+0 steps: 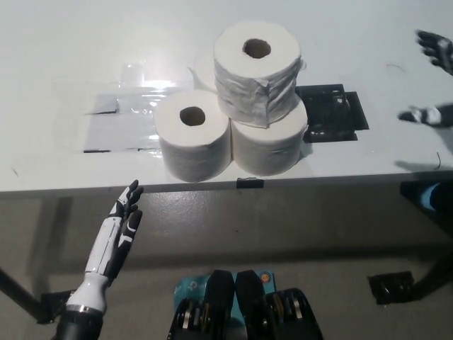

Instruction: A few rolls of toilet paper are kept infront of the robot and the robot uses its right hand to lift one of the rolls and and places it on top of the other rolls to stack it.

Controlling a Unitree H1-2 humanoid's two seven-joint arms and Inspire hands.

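Several white toilet paper rolls stand upright near the front edge of the white table (64,170). One roll (192,134) is at front left and one (269,145) at front right, with another mostly hidden behind them. A top roll (256,71) with loose wrinkled wrap rests on them. At the far right edge of the picture my black right hand (432,81) hovers over the table, open, well clear of the stack. Below the table edge at lower left, my white left hand (117,234) rests open with nothing in it.
A black patch (333,110) lies on the table just right of the stack. Clear glossy tape (120,117) covers the table to the left of the rolls. A table leg base (393,287) shows on the floor at lower right.
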